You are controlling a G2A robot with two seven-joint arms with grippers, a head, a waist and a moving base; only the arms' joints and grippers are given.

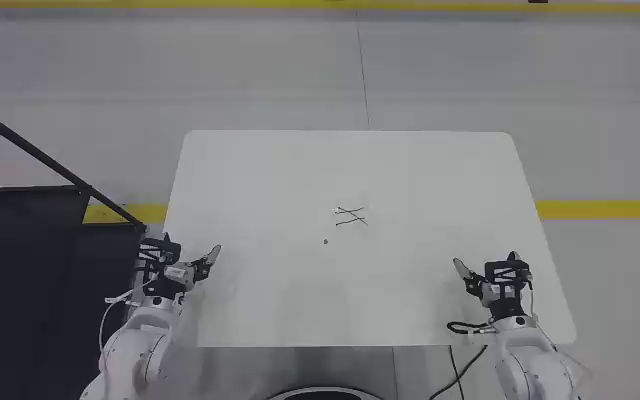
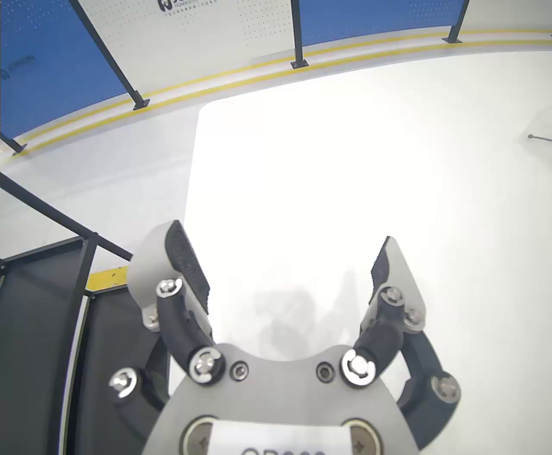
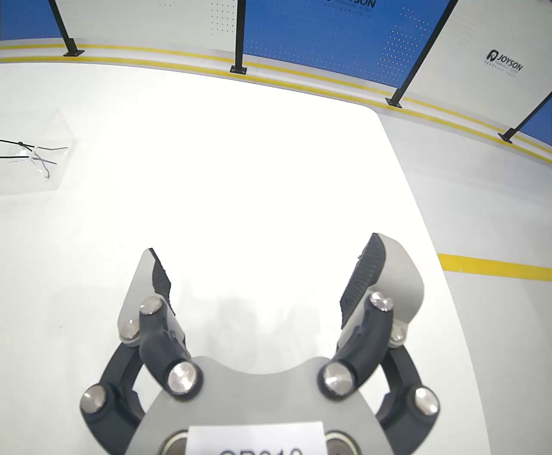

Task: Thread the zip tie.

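Two grippers, both empty. The left gripper (image 2: 280, 235) hangs over the near left corner of the table (image 1: 260, 170) with its two ribbed pads spread wide and nothing between them. The right gripper (image 3: 263, 244) sits over the near right corner, its pads likewise parted and bare.

The zip ties (image 1: 350, 214) lie near the middle of the table, well apart from both grippers and roughly midway between them. They are thin black strands crossing one another. At least two can be made out, but the exact count cannot be told. In the right wrist view they rest on one clear plastic sheet (image 3: 60, 129), and one tie shows its small head. One dark speck (image 1: 326, 241) lies on the tabletop just beside the ties, on the side nearer the robot.

There is one table, white, with rounded corners. It stands on a pale grey floor marked with yellow lines (image 1: 590, 209). Blue and white perforated panels (image 3: 319, 38) on black posts stand behind the far line. One dark screen (image 1: 40, 260) in a black frame stands at the table's left.
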